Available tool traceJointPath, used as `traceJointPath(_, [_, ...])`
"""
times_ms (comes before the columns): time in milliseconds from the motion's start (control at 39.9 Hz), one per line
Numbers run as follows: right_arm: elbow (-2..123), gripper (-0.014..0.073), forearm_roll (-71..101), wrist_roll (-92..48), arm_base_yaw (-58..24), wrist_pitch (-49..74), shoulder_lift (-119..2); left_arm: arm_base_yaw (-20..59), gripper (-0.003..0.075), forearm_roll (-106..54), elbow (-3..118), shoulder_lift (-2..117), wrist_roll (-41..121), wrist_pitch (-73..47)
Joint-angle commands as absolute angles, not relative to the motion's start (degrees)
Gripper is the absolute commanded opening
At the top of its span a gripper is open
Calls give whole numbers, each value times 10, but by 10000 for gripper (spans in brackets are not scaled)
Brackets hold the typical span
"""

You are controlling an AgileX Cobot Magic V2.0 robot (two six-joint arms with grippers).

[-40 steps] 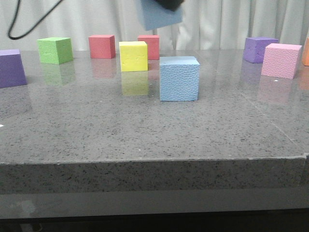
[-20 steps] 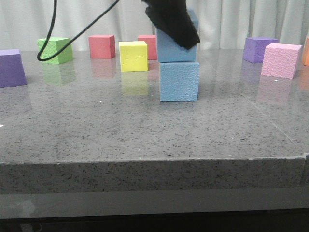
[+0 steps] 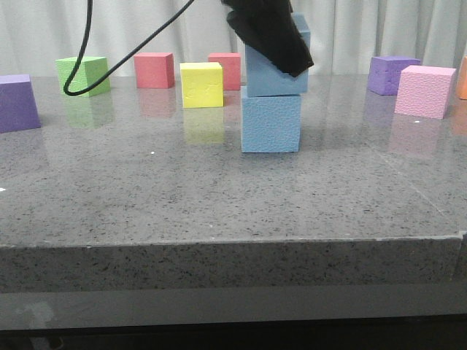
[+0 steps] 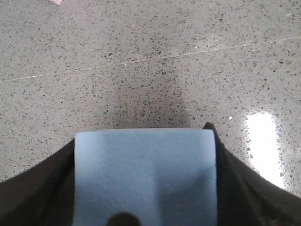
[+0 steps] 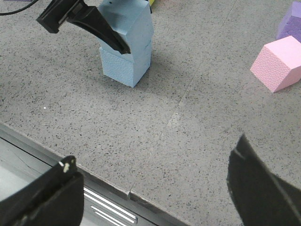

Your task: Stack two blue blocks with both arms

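Clenched on the smooth blue block (image 3: 276,69), the left jaws (image 4: 146,188) hold it on top of the pebbled blue block (image 3: 271,122), shifted slightly toward the pink cube (image 3: 425,90) so its edge overhangs. Right jaws (image 5: 150,188) stand spread wide and empty above the worktop (image 3: 219,197) near its front edge (well apart from the stack). Bare worktop lies between the stack and that edge; a yellow cube (image 3: 201,84) sits just behind the stack.
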State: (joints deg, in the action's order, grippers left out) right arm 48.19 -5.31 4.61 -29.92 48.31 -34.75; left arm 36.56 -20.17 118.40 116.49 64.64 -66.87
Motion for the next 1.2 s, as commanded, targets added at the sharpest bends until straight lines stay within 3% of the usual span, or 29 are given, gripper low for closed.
traceJointPath(0, [495, 627, -58, 43, -296, 443, -347, 371, 501, -210, 1204, 1131, 648, -651])
traceJointPath(251, [495, 627, -58, 43, -296, 443, -347, 370, 531, -197, 1204, 1131, 641, -648])
traceJointPath(452, [495, 627, -58, 43, -296, 443, -347, 370, 624, -191, 1205, 1131, 612, -636])
traceJointPath(627, [495, 627, -58, 43, -296, 443, -347, 370, 622, -168, 1205, 1108, 561, -627])
traceJointPath(1179, [495, 627, -58, 43, -296, 443, -347, 363, 621, -150, 1208, 1018, 142, -682])
